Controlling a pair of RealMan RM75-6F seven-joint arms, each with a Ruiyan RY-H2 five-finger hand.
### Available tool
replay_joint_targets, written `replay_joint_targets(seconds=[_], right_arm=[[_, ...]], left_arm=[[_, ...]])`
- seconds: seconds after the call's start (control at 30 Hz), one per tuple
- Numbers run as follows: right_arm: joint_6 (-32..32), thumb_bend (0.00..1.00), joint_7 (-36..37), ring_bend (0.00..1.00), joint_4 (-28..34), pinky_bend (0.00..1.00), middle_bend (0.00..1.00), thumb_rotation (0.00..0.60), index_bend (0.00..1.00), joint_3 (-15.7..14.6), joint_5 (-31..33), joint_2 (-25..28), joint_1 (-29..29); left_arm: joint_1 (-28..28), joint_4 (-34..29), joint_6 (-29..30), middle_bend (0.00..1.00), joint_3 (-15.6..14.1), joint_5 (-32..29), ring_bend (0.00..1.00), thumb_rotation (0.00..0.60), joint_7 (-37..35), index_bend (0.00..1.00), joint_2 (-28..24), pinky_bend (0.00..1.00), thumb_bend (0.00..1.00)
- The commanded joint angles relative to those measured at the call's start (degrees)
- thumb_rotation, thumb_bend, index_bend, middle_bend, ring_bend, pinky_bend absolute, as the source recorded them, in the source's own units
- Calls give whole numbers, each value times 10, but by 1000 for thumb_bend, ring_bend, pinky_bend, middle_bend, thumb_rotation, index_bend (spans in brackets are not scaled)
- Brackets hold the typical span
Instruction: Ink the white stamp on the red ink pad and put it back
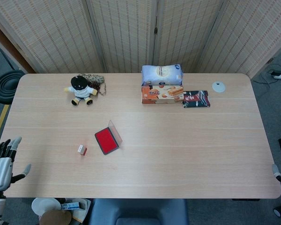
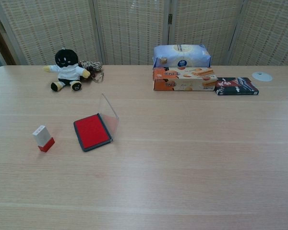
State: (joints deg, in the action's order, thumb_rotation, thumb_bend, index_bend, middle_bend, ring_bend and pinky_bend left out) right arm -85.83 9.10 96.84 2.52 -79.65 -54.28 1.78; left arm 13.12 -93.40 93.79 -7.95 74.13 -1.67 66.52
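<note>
The white stamp [image 1: 82, 150] [image 2: 43, 138] with a red base stands alone on the table, left of the red ink pad [image 1: 106, 140] [image 2: 91, 132]. The pad lies open, its clear lid [image 2: 108, 114] raised on the right side. My left hand [image 1: 2, 164] hangs off the table's left front corner, far from the stamp, with fingers spread and nothing in it. It does not show in the chest view. Of my right hand [image 1: 280, 159] only pale fingertips show at the right edge of the head view, apart and holding nothing.
A plush doll [image 1: 80, 89] [image 2: 67, 69] sits at the back left. At the back middle are a blue-white snack bag [image 1: 161, 74], an orange biscuit box [image 1: 162, 93], a dark packet [image 1: 196, 99] and a small white disc [image 1: 218, 86].
</note>
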Motion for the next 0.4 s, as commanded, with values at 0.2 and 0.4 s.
replay_joint_targets(seconds=[0.2,0.4], right_arm=[[-40,368,-38,0,26,0,0,600,20,3,-5,-14,19],[-53,369,-27,0,25,0,0,600,20,4,-16,-11,26]], left_arm=[[-38,33,-10,0,11,52,0,600,-41,0,-28,0,296],[-42,31,-28,0,24,59,0,600,-16,0,-24,0,296]])
